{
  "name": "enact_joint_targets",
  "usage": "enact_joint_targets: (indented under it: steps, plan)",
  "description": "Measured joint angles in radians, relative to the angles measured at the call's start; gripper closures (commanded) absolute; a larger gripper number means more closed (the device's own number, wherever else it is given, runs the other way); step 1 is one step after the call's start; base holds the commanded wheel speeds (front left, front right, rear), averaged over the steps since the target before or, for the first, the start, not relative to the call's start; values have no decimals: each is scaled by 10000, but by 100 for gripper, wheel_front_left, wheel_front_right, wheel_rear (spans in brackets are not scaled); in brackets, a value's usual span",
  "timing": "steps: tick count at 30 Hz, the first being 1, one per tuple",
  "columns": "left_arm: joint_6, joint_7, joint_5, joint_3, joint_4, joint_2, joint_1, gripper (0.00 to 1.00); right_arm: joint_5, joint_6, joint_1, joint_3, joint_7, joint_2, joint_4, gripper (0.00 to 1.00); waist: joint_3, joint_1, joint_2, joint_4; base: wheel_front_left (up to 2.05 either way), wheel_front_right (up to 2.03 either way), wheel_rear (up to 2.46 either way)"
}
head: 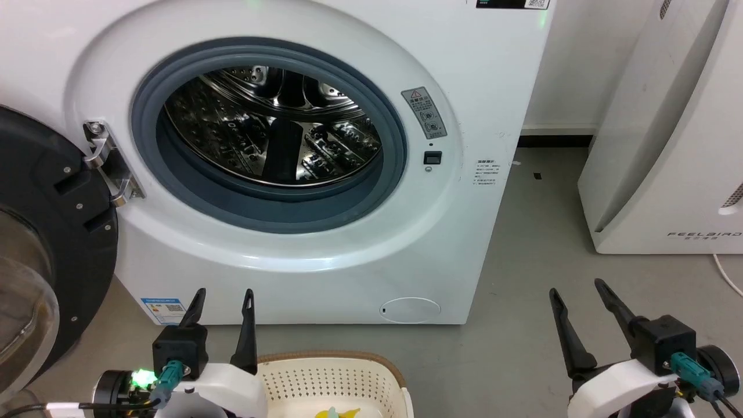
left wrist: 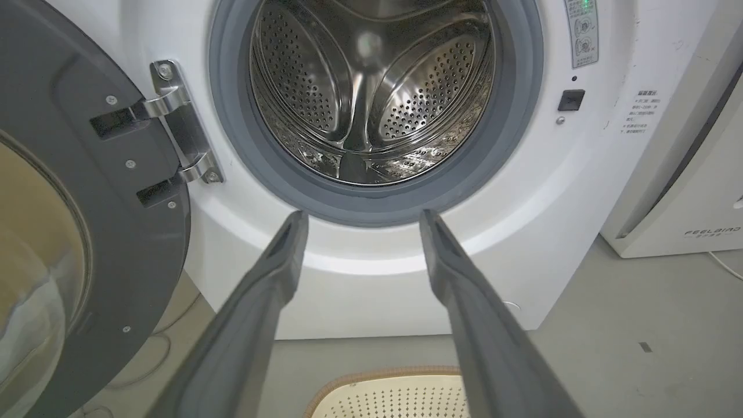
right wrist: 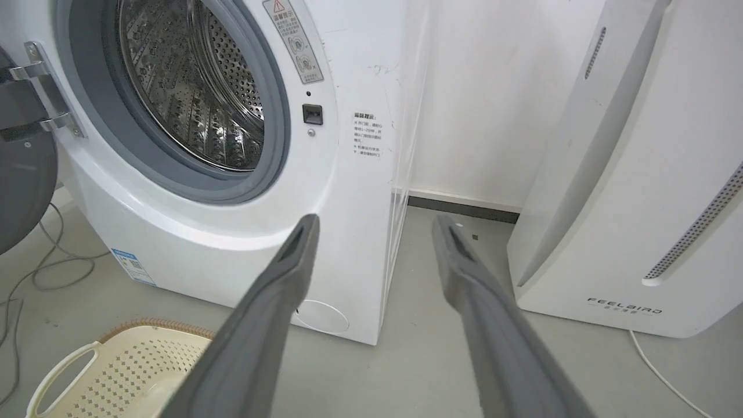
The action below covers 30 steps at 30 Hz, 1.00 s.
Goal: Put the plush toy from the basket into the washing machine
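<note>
grey floor [head: 522,278] with two appliances and a basket on it
the white washing machine [head: 493,87] stands at the far left of the smooth grey floor; to its right, across a bare strip of floor, stands a white slanted appliance [head: 667,145] marked feelbird, with a white cable [head: 728,276] lying by its base; the cream basket [head: 325,355] sits on the near floor in front of the washer, apart from it; loose grey cables [right wrist: 52,273] lie at the washer's left

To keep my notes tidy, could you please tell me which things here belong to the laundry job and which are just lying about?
Belongs to the job:
plush toy in the basket
washing machine, its door open

Just lying about:
white FEELBIRD appliance
loose cables
</note>
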Motion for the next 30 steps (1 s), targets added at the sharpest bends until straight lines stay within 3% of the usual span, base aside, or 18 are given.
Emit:
enact_joint_targets:
  steps: [14, 30]
  plan:
    - [40, -261, -234, -347, 761, 0, -331, 0, 199, 0, -5, -88, -272, 0, -40, 0, 324, 0, 0, -101, 0, 0, 0]
    - [-36, -566, -943, -1089, 2980, -6, -1348, 0, 646, 0, -410, -171, -614, 0, -102, 0, 1185, 0, 0, -314, 0, 0, 0]
